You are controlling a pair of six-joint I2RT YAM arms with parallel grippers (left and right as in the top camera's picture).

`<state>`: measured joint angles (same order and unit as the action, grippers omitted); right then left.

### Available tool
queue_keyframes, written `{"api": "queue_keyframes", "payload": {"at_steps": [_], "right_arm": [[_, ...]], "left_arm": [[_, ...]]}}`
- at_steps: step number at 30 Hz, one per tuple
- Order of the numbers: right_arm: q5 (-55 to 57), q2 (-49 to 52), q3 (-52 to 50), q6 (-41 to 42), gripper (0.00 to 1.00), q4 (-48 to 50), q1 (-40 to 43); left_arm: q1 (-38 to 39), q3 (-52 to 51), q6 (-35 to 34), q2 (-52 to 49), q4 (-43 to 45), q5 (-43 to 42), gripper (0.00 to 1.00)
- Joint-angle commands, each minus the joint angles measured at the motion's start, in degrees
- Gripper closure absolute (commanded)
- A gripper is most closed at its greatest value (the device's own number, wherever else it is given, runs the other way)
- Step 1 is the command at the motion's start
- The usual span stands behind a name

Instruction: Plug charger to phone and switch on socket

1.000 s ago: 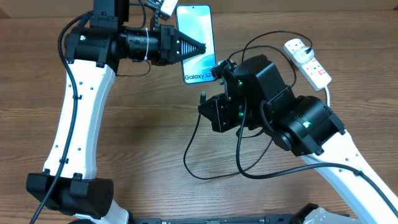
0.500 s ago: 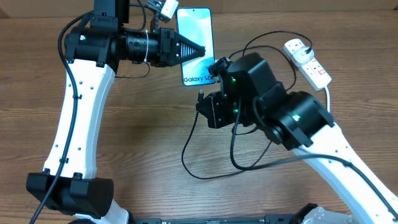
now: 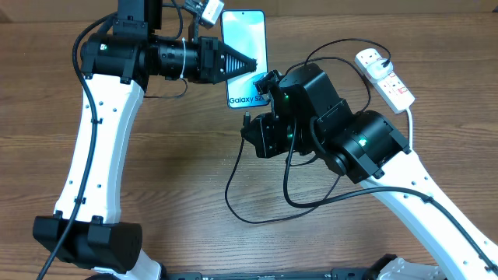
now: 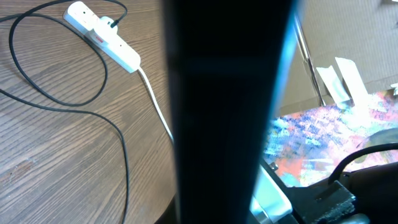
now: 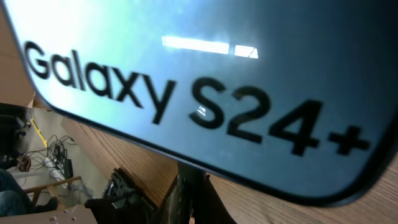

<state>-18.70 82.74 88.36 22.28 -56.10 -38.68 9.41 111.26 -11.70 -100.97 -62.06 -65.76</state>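
The left pincer (image 3: 250, 64) is squeezed shut on the phone (image 3: 245, 31), near the far edge of the table (image 3: 179, 171), about the middle. The right pincer (image 3: 266, 81) is shut too, just beside the phone's near end. It holds the plug end of the charger cable. The charger (image 3: 230, 187) loops on the table below it. Its other end reaches the socket (image 3: 387, 76), by the far right corner.
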Motion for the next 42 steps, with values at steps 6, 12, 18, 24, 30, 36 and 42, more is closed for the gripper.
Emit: {"api": "queue_keyframes", "payload": {"at_steps": [6,12,18,24,30,36,42], "right_arm": [[-0.7,-0.9,2.2,0.0,0.96,0.4,-0.2],[-0.7,-0.9,2.1,0.0,0.96,0.4,-0.2],[-0.9,-0.9,2.1,0.2,0.96,0.3,-0.2],[-0.9,-0.9,2.1,0.2,0.96,0.4,-0.2],[-0.9,-0.9,2.1,0.2,0.96,1.0,-0.2],[-0.9,-0.9,2.1,0.2,0.96,1.7,-0.2],[-1.7,-0.9,2.1,0.2,0.96,1.6,-0.2]], "left_arm": [[0.5,0.5,4.0,0.0,-1.4,0.0,0.96],[0.5,0.5,4.9,0.0,-2.2,-0.1,0.96],[0.5,0.5,6.8,0.0,-2.4,0.0,0.96],[0.5,0.5,7.5,0.0,-2.5,-0.1,0.96],[0.5,0.5,7.5,0.0,-2.6,-0.3,0.96],[0.5,0.5,9.2,0.0,-4.0,-0.3,0.96],[0.5,0.5,9.2,0.0,-4.0,-0.2,0.96]]}}
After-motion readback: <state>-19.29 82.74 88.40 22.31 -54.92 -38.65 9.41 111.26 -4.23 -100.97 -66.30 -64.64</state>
